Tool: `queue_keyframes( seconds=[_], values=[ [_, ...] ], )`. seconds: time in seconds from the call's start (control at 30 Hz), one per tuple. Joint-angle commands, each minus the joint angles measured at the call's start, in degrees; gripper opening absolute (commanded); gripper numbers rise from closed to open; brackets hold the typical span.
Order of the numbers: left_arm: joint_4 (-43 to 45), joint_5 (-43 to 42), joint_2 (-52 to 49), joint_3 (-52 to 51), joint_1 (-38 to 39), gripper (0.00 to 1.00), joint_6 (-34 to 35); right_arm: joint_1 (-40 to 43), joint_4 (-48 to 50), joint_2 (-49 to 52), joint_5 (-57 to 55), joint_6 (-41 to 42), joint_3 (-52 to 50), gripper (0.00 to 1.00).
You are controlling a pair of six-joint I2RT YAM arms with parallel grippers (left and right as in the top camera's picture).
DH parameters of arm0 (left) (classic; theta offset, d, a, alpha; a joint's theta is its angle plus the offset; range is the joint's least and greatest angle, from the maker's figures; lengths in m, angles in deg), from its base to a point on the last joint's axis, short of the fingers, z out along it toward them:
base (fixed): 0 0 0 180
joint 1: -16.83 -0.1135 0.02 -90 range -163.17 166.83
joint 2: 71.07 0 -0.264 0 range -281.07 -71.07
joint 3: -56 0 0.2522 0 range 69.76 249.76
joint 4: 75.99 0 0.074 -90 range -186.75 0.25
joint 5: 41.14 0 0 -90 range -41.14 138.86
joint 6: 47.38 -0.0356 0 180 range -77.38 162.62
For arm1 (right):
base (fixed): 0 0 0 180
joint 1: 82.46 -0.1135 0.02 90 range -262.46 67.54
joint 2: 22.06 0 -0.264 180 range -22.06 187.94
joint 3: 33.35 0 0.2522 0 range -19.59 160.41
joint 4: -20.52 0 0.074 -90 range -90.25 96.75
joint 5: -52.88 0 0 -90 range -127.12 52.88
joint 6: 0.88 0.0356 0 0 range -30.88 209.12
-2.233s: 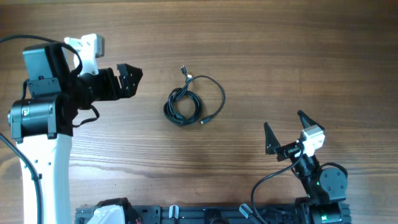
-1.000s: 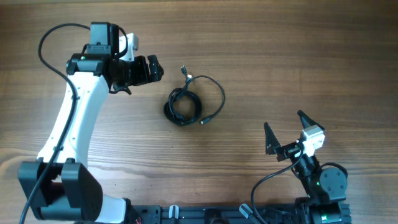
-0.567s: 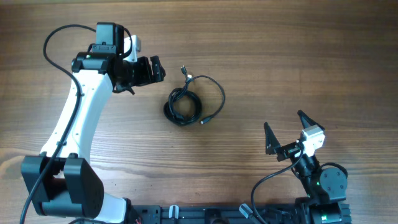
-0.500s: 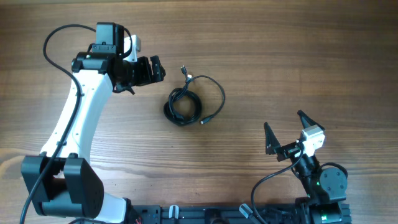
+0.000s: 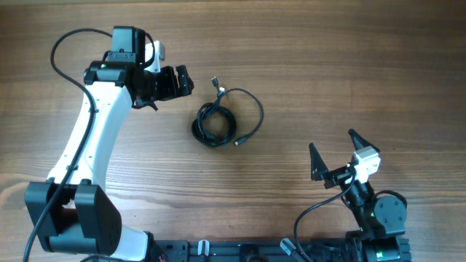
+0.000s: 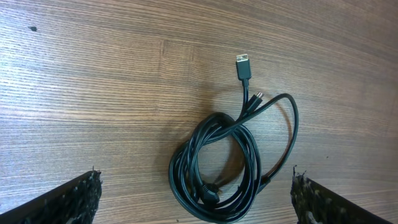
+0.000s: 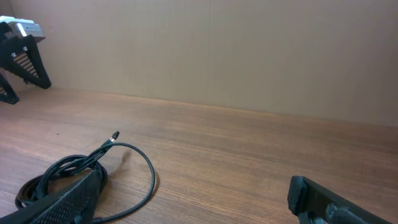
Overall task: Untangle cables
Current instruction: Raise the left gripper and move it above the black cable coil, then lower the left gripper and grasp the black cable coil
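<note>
The cables [image 5: 218, 120] lie as a tangled black coil at the table's middle, with a wider loop to the right and a plug end pointing up at the back. In the left wrist view the cables [image 6: 217, 168] sit between the fingers, the silver plug [image 6: 243, 65] farther off. My left gripper [image 5: 183, 80] is open and empty, a little to the left of the coil. My right gripper [image 5: 335, 156] is open and empty at the front right, well away. The right wrist view shows the cables [image 7: 68, 171] at the lower left.
The wooden table [image 5: 328, 65] carries only the cables. The left arm [image 5: 91, 138] stretches along the left side. Arm bases and a black rail [image 5: 240, 251] line the front edge. A plain wall [image 7: 249, 50] stands behind the table.
Over the last two seconds the left arm has swung out and carried its gripper right, toward the coil. In the last half second nothing moves. The right arm and the cables stay still.
</note>
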Motion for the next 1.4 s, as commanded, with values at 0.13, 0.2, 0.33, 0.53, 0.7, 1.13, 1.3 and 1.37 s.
queue_keyframes(
  seconds=[0.13, 0.2, 0.33, 0.53, 0.7, 1.13, 1.3, 1.37],
  values=[
    [1.46, 0.55, -0.61, 0.92, 0.76, 1.00, 0.98, 0.02, 0.13, -0.46, -0.50, -0.76, -0.11, 1.00],
    [1.68, 0.57, -0.66, 0.92, 1.77, 1.00, 0.98, 0.02, 0.13, -0.46, -0.48, -0.76, -0.11, 1.00],
    [1.22, 0.57, -0.66, 0.92, 3.82, 1.00, 0.98, 0.02, 0.13, -0.46, -0.48, -0.76, -0.11, 1.00],
    [1.53, 4.22, -5.16, 0.92, 7.28, 0.89, -0.66, 0.02, 0.13, -0.46, -0.50, -0.79, -0.11, 1.00],
    [2.12, 4.42, -12.87, 0.92, 7.54, 0.62, -2.89, 0.02, 0.11, -0.46, -0.50, -0.76, -0.11, 1.00],
    [2.97, 4.24, -20.76, 0.92, 9.40, 0.54, -5.53, 0.02, 0.11, -0.46, -0.50, -0.74, -0.11, 1.00],
    [4.02, 4.20, -21.97, -0.63, 9.53, 0.45, -5.46, 0.02, 0.13, -0.46, -0.50, -0.74, -0.11, 1.00],
    [6.36, 4.20, -21.97, -2.89, 9.51, 0.42, -4.63, 0.02, 0.13, -0.46, -0.50, -0.76, -0.11, 1.00]
  ],
)
